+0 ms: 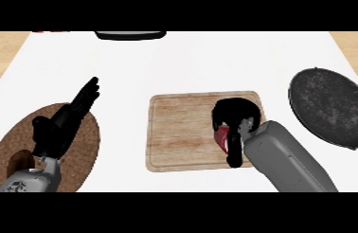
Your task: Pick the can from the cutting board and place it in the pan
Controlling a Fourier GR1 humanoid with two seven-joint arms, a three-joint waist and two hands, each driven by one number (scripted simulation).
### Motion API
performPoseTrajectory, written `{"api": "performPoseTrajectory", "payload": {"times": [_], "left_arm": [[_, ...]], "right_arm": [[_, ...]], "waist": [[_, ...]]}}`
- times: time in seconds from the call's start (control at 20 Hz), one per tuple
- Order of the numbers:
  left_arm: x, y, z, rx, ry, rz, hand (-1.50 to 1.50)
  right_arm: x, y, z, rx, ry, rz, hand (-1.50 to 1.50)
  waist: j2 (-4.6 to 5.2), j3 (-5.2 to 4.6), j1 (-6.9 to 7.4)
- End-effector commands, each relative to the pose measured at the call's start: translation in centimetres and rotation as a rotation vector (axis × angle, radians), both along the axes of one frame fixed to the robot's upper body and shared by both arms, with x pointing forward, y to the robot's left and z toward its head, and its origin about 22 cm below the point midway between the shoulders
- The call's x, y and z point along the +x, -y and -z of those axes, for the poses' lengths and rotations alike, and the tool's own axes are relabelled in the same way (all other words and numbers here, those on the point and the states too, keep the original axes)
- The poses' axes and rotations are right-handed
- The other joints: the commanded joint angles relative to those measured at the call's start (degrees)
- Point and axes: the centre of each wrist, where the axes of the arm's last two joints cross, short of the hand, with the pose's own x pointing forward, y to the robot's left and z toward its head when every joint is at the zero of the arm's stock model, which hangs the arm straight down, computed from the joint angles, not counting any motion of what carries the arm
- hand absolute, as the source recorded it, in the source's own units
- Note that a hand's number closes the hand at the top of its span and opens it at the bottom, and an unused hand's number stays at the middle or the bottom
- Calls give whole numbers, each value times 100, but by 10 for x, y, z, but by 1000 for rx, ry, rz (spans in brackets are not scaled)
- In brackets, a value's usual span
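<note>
Right hand (236,117) curls round can (222,137) on cutting board (180,132).

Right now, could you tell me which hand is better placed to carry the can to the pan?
The right hand: it is curled over the red can on the board, with the pan on its side. The left hand rests open far left.

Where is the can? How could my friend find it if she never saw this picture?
Find the wooden cutting board in the middle of the white counter. At its right side the right hand is curled round the can, which peeks out below the fingers. It is the only red thing there; the dark pan sits further right.
</note>
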Motion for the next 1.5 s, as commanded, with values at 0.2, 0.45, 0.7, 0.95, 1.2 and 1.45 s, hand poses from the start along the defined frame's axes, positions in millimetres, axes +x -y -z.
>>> {"api": "performPoseTrajectory", "payload": {"times": [0.2,0.45,0.7,0.95,1.2,1.45], "left_arm": [[-14,-23,12,17,-36,-105,0],[-17,-26,13,10,-35,-110,0],[-16,-16,9,3,-12,-94,0],[4,-8,-6,-2,-6,-64,0],[-11,9,2,-16,-1,-20,0],[9,6,-11,3,4,-8,0]], "right_arm": [[-89,26,-50,265,439,-123,150],[-140,49,-100,371,810,-139,150],[-199,80,-119,473,958,-89,150],[-194,101,-96,506,1000,71,150],[-188,144,-61,596,1016,227,150],[-182,194,-27,601,1038,273,150]], "waist": [[-218,34,-629],[-197,36,-657],[-81,42,-522],[0,28,-376],[14,29,-201],[52,12,-21]]}}
